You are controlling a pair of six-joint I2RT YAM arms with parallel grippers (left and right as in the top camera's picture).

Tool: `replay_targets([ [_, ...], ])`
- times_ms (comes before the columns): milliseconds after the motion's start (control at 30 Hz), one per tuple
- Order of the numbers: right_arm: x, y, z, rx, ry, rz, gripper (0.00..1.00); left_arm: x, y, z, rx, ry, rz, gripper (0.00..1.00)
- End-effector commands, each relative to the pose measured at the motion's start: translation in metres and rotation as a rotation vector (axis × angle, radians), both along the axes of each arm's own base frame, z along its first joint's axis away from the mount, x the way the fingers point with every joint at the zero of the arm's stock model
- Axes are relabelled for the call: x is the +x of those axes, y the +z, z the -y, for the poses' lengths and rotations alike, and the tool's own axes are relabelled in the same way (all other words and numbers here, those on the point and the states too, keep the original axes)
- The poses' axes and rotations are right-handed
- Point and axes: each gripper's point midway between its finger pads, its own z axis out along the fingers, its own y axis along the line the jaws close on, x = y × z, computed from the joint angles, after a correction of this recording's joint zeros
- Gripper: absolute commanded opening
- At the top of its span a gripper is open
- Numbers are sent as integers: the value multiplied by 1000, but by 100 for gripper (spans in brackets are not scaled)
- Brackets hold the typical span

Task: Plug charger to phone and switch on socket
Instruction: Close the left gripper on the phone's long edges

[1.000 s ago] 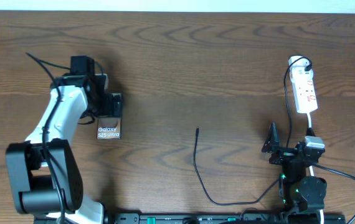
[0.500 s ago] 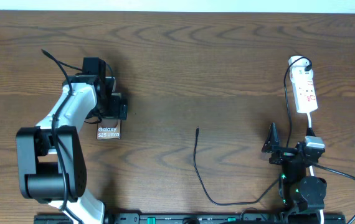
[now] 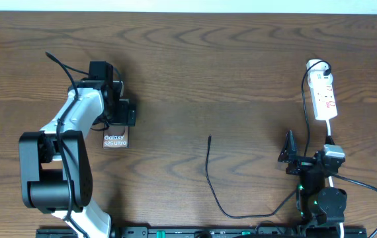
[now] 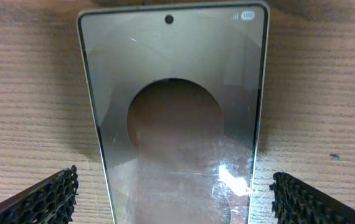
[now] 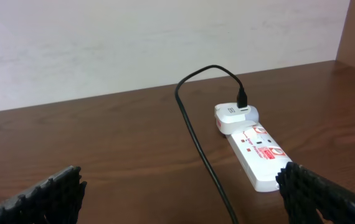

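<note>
Wide view first: the wooden table (image 3: 241,66) looks the same as a second ago, nothing on it has shifted. The one thing that has moved is my left arm (image 3: 69,125): its shoulder has swung in and the wrist has slid a touch to the right and away from me, and in the last half second it has all but settled. The right arm (image 3: 317,192) hasn't budged, folded low at the near edge. The socket (image 3: 324,98) lies at the far right, just beyond my right gripper, and I can't tell from here whether its red switches are on. The phone (image 3: 116,139) sits flat at left, Galaxy lettering toward me, exactly where it was. Left gripper (image 4: 176,202) now hangs right over it, jaws spread wide and empty, one finger off each long edge with bare wood showing between, so no contact yet. Right gripper (image 5: 184,196) is also spread wide, holding nothing, looking toward the socket. The charger (image 3: 209,178) curls across the middle of the table, untouched, its plug tip (image 3: 209,137) pointing away from me, well apart from the phone. My read: I'm lined up to pinch the phone, and plugging in and switching on are both still ahead.
</note>
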Motion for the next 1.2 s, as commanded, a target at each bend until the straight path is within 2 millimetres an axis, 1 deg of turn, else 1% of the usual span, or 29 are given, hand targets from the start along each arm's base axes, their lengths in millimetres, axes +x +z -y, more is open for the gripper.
replay_targets([
  [0, 0, 0, -2, -14, 9, -1, 99, -9, -12, -2, 6, 20, -43, 97],
  [200, 0, 0, -2, -14, 8, -1, 99, -12, -21, -2, 6, 20, -67, 98],
  [500, 0, 0, -2, -14, 8, -1, 99, -10, -21, -2, 6, 20, -58, 98],
  [1167, 0, 0, -2, -14, 9, -1, 99, -12, -23, -2, 6, 20, -65, 98],
])
